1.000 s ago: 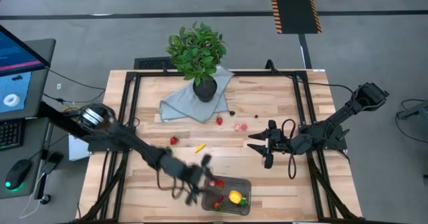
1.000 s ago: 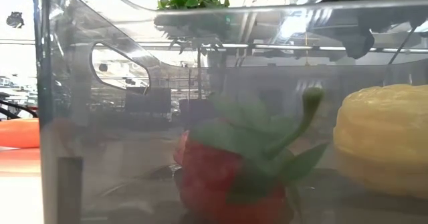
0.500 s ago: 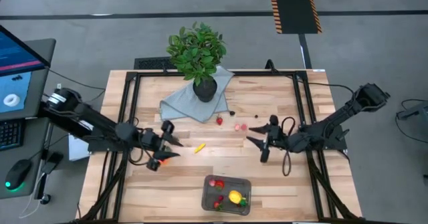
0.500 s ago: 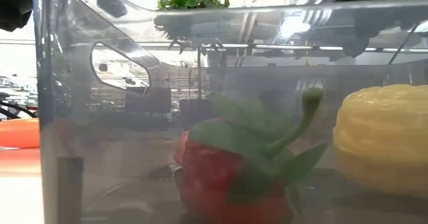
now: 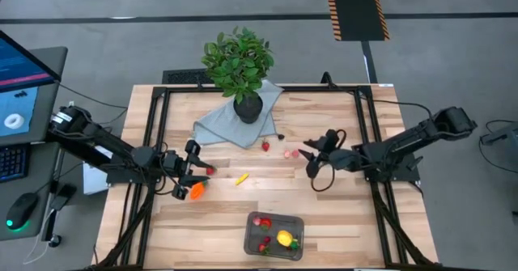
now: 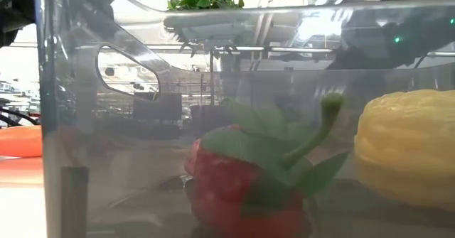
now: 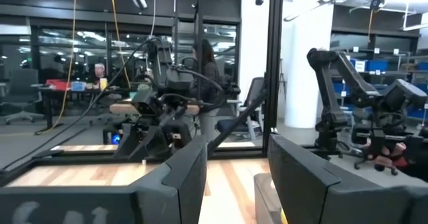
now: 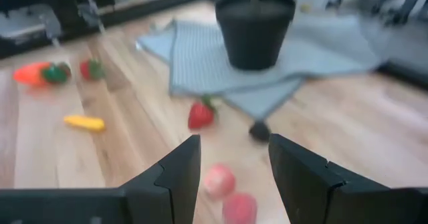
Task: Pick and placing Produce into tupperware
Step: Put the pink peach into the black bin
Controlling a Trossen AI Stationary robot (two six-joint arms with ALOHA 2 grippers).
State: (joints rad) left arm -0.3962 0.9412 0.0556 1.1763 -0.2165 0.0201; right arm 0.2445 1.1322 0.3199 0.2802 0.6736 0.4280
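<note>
The tupperware (image 5: 275, 235) sits near the table's front edge, holding a lemon (image 5: 284, 239), strawberries (image 6: 242, 188) and a pink berry. Loose produce lies on the wood: a carrot (image 5: 197, 191), a strawberry (image 5: 210, 171), a banana (image 5: 242, 178), another strawberry (image 5: 265, 146), two pink berries (image 8: 219, 180) and a dark berry (image 8: 259, 129). My left gripper (image 5: 193, 172) stands open at the table's left, beside the carrot, with nothing between its fingers (image 7: 180, 177). My right gripper (image 5: 308, 161) stands open just right of the pink berries (image 5: 290, 153), pointing at them.
A leafy plant in a black pot (image 5: 247, 107) stands on a blue-grey cloth (image 5: 227, 127) at the far middle. A black frame (image 5: 154, 141) runs along the table's left and right sides. Bare wood lies between the two grippers and the tub.
My left gripper has drawn back from beside the tupperware toward the table's left and far side, tipping upward, and now stands by the carrot. My right gripper has swung toward the far left, nearer the pink berries, and tipped down. The produce has not moved.
</note>
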